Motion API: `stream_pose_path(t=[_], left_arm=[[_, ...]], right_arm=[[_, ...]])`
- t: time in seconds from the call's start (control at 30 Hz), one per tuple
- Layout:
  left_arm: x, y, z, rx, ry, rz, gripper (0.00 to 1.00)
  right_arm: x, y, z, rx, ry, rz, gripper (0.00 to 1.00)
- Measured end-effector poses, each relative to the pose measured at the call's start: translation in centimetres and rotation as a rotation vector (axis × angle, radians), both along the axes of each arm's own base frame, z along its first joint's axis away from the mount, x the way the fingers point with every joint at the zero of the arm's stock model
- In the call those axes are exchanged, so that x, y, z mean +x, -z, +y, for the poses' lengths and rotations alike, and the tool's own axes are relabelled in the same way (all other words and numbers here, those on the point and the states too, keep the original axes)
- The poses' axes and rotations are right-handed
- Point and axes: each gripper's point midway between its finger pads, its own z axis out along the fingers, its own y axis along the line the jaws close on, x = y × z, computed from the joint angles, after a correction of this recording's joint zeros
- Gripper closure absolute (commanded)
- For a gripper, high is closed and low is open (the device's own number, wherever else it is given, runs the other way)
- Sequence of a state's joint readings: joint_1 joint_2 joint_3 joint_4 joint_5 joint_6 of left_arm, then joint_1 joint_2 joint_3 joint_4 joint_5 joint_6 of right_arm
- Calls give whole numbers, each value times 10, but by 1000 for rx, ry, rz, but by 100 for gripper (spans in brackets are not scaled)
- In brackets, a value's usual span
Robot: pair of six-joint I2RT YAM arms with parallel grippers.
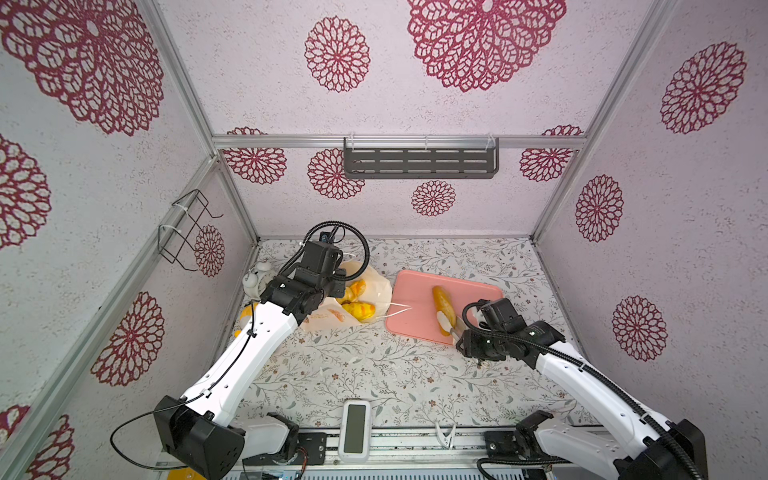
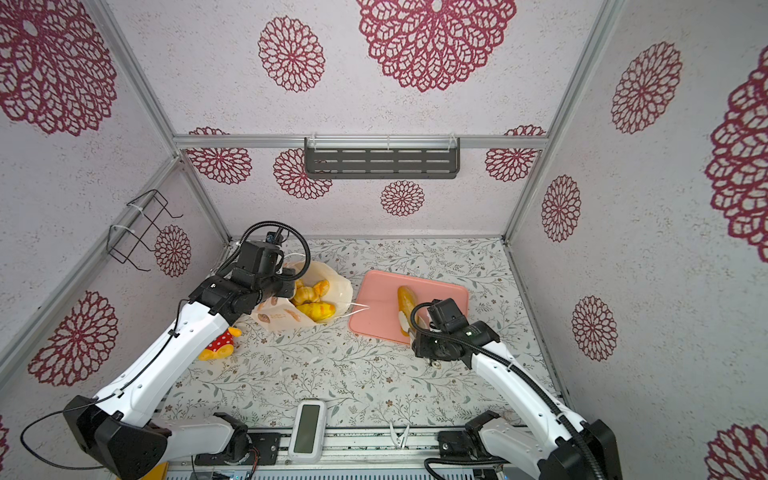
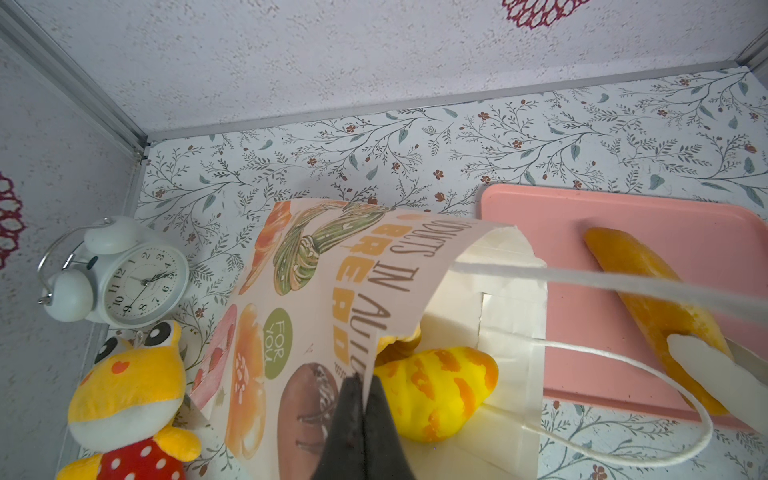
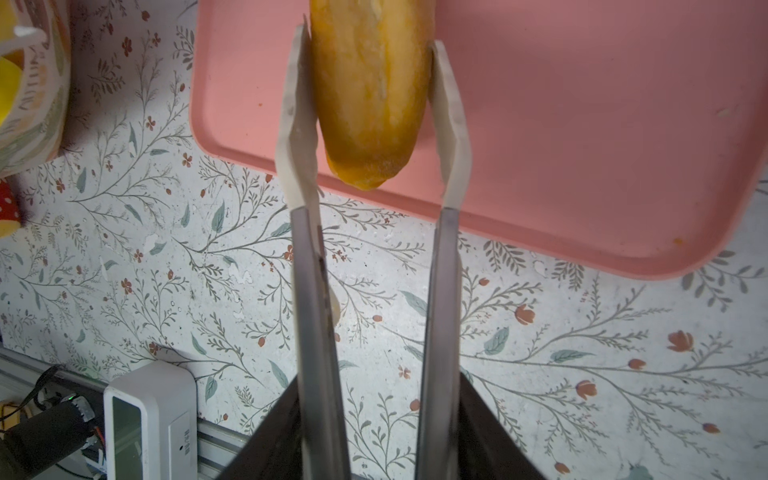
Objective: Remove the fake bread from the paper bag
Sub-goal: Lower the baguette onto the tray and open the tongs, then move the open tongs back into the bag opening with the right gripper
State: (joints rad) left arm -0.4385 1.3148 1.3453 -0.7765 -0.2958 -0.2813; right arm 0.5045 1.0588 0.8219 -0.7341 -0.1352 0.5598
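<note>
The baguette (image 4: 370, 104) lies on the pink tray (image 4: 582, 124), with the right gripper (image 4: 368, 37) parted loosely around it, seemingly letting go. The left gripper (image 3: 365, 382) pinches the paper bag (image 3: 299, 291) rim; the yellow rolls (image 3: 436, 390) inside need fetching next.

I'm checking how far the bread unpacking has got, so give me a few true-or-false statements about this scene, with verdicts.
1. The baguette lies on the pink tray. True.
2. The paper bag is empty. False: yellow-orange toy breads show in its mouth.
3. The left claw is shut on the paper bag's edge. True.
4. The alarm clock stands on the pink tray. False: it stands on the table by the wall, next to the plush toy.
5. The right claw has one finger on each side of the baguette's end. True.
</note>
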Motion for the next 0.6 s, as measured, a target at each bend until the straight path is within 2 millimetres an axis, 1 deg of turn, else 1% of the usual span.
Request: stream_pose_path(t=[0.17,0.37,0.47,0.6], left_arm=[[0,0,0,0,0,0,100],[-1,0,0,-1,2,-1,100],[-2,0,0,-1,2,-1,100],[-2,0,0,-2,3,0,100]], right_arm=[[1,4,1,-8,-3,13,43],[2,7,1,-19,-9,18,44],[3,3,0,-22,-12,10,44],[8,-13,2,-11,-13,-23,46]])
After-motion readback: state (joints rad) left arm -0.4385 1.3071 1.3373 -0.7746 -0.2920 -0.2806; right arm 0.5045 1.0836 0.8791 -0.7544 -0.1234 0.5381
